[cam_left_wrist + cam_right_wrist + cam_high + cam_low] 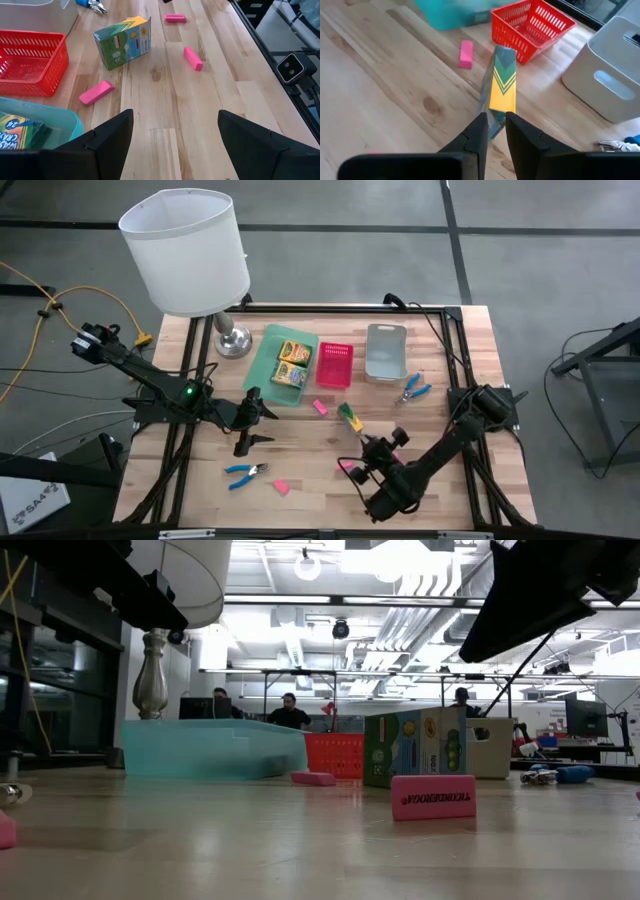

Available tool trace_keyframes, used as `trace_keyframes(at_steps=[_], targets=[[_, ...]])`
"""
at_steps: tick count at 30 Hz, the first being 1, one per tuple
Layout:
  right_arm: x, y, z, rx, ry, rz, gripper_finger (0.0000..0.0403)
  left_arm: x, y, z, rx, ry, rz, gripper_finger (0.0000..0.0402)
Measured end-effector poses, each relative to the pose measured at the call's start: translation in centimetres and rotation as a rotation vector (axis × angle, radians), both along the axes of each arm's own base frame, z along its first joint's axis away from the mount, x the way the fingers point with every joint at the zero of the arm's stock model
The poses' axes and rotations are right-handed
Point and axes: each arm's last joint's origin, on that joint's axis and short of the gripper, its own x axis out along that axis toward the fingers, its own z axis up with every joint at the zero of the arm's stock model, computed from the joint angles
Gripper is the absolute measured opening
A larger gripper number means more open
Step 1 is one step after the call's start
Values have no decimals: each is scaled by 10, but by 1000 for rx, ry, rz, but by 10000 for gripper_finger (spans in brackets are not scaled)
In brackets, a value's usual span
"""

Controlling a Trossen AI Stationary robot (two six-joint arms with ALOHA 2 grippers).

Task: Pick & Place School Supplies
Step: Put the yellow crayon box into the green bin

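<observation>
A small cardboard crayon box (503, 80), green on its sides with a yellow face bearing green chevrons, stands on edge on the wooden worktop (330, 460) near the red mesh basket (532, 26). The right hand (494, 126) hovers just in front of it, fingers nearly together (whether they pinch the box, I cannot tell). The left hand (172, 132) hangs released beside the green tray (262, 365).
</observation>
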Motion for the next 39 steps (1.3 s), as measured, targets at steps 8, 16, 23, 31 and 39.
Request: trace_keyframes(at_steps=[8,16,23,31,39], targets=[[2,1,-9,-4,78,17,62,0,0,0,1,0,0,285],[5,4,-29,-71,72,20,167,0,0,0,0,0,0,285],[1,5,-45,-112,2,-7,238,0,0,0,0,-1,0,285],[-21,1,-67,-142,-187,-33,247,1,0,1,-6,-14,0,284],[-19,2,-79,-98,-290,-21,247,2,-1,4,-20,-43,1,284]])
